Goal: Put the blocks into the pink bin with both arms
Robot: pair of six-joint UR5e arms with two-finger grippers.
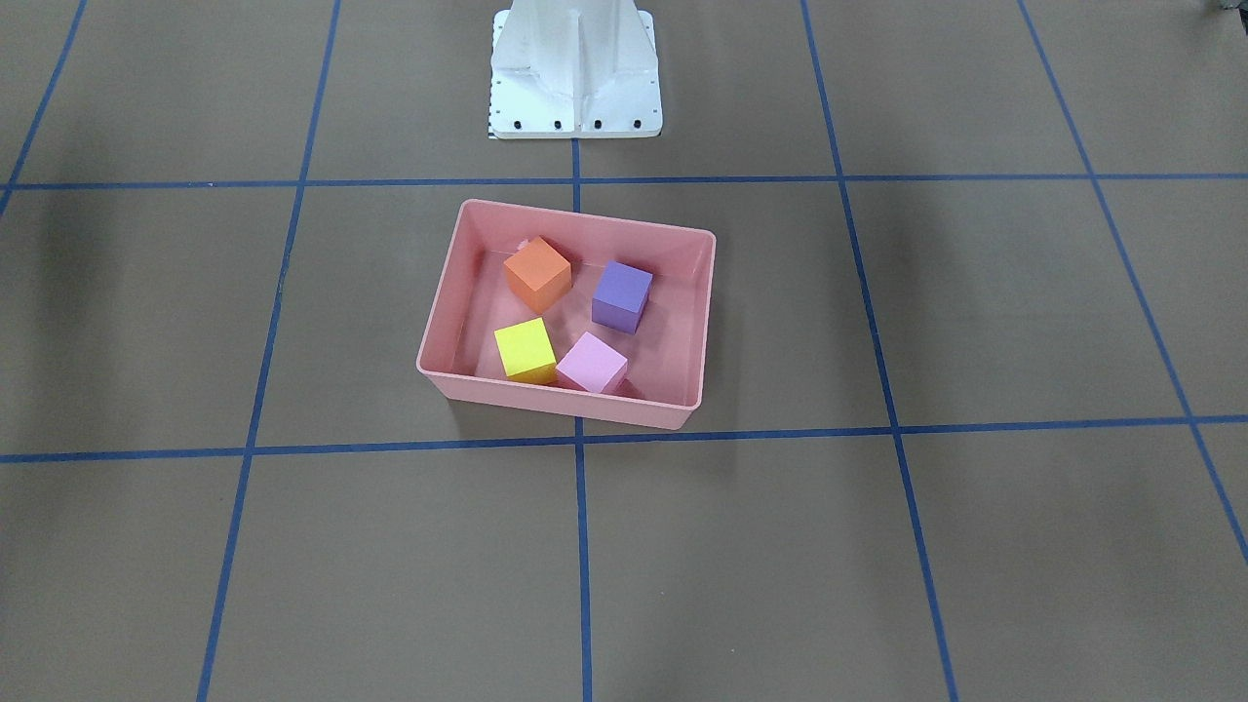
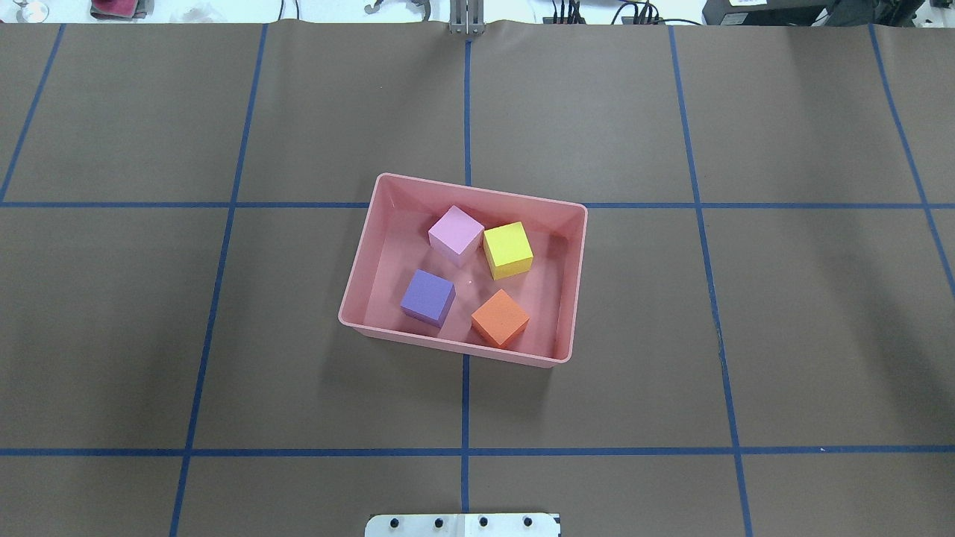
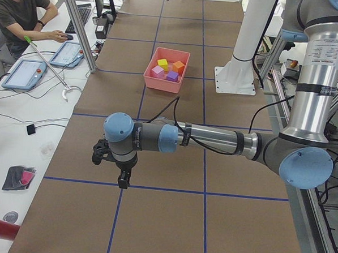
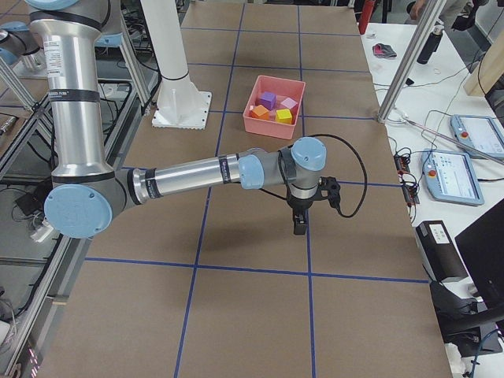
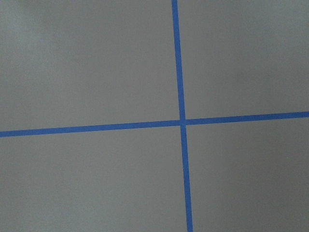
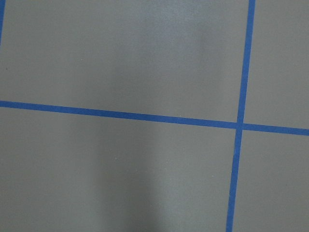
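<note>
Four blocks (image 2: 507, 250) lie in the pink bin (image 2: 570, 283). Left tool (image 3: 122, 183) and right tool (image 4: 300, 227) hang well away; how open, I cannot tell.

Grey tubular left arm (image 3: 213, 141) and right arm (image 4: 189, 173): light-blue round joint caps (image 3: 306, 167), black looped cables (image 4: 363, 172). White pedestal (image 1: 575, 78), black flange screws (image 1: 558, 125).
</note>
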